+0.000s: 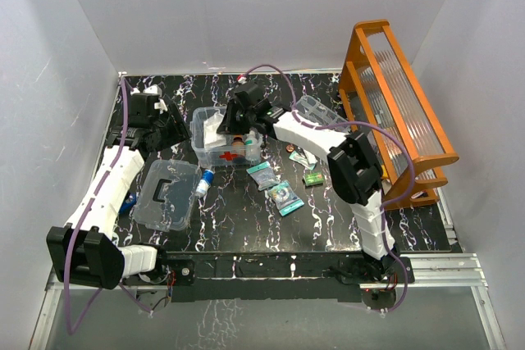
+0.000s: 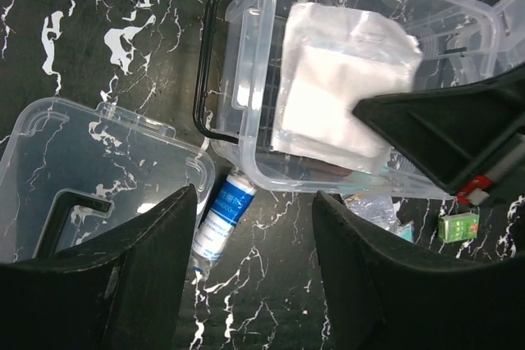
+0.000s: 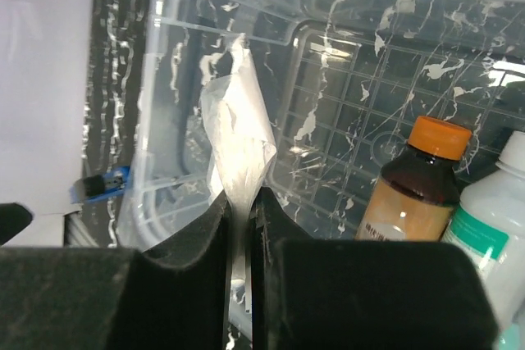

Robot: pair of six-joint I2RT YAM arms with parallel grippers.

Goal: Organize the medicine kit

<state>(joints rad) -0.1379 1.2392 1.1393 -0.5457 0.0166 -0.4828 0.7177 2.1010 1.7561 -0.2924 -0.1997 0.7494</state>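
Observation:
The clear kit box with a red cross stands mid-table, open. Its clear lid with a black handle lies to its front left. A clear divided tray lies behind and right of it. My right gripper is over the box, shut on a white gauze packet that hangs into the box. A brown bottle with an orange cap and a white bottle stand inside. My left gripper is open and empty above the table, between the lid and the box.
A blue-and-white tube lies between lid and box. Teal sachets and a small green box lie in front of and right of the kit. The tall orange rack stands at the right edge. White walls enclose the table.

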